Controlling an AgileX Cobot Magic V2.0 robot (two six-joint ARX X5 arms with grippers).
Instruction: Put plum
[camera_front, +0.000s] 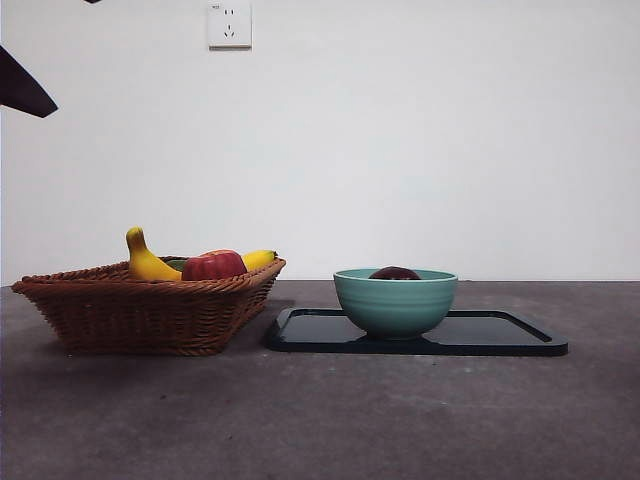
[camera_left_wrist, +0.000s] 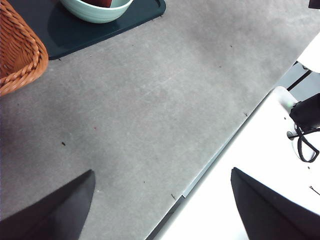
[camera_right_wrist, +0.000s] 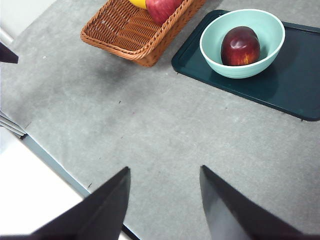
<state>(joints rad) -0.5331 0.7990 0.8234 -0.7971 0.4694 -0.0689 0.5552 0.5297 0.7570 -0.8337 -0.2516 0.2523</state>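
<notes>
A basket (camera_front: 150, 310) with a banana (camera_front: 145, 262) and an apple (camera_front: 213, 265) stands beside a dark tray (camera_front: 500, 333). On the tray, a green bowl (camera_front: 395, 300) holds the plum (camera_right_wrist: 240, 46). The left gripper (camera_left_wrist: 160, 200) and right gripper (camera_right_wrist: 165, 200) hang open and empty over bare table.

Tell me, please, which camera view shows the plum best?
The right wrist view: it looks down into the bowl, so the whole plum shows. The front view shows only its top above the bowl's rim. The left wrist view catches only a dark sliver at the picture's edge.
</notes>
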